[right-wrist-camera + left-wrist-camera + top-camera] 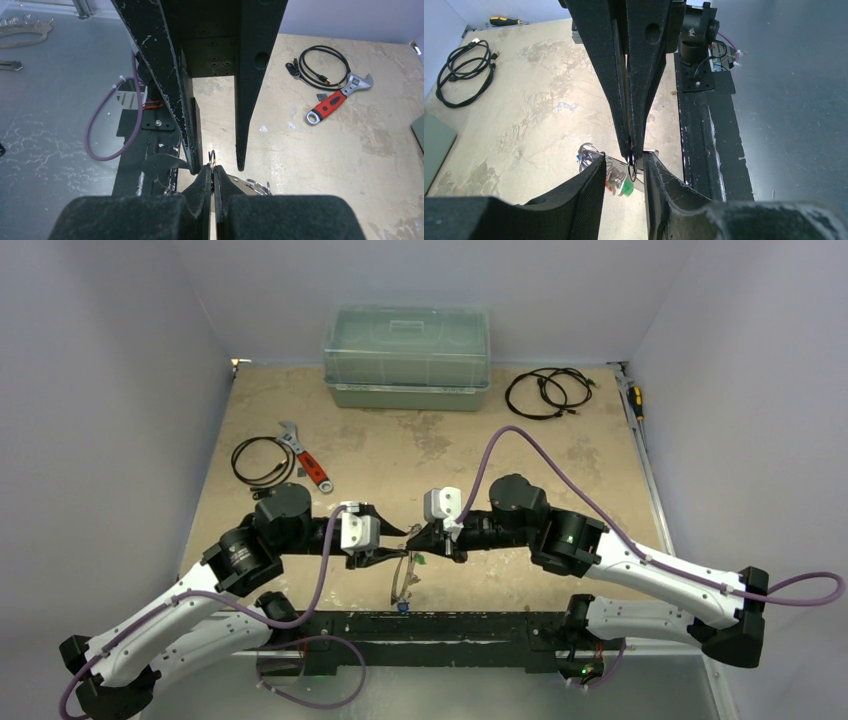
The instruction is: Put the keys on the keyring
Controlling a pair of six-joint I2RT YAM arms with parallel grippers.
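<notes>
We see the keyring (404,582), a thin silver loop, stretching from the claws toward the near edge. Its flat silver end spans the gap between the fingers of the left claw (625,160). The keys (589,152) bunch on it: a green tag (627,187) just beside a red tag (612,183), and a blue tag (400,607) at the near end. A small ring (212,157) stands upright, pinched by the right claw (211,171).

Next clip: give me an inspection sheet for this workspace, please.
Surface: beige table, stained.
Job's things: keyring and tagged keys at the meeting grippers.
Clutter: wrench, lidded box, screwdriver.
Grippers: left gripper fingers apart around the keyring, grip unclear; right gripper shut on a small ring.
Cables: black coils left and far right; purple arm cables.
Surroundings: plain walls, metal tools on the grey surface past the table's black rail.
</notes>
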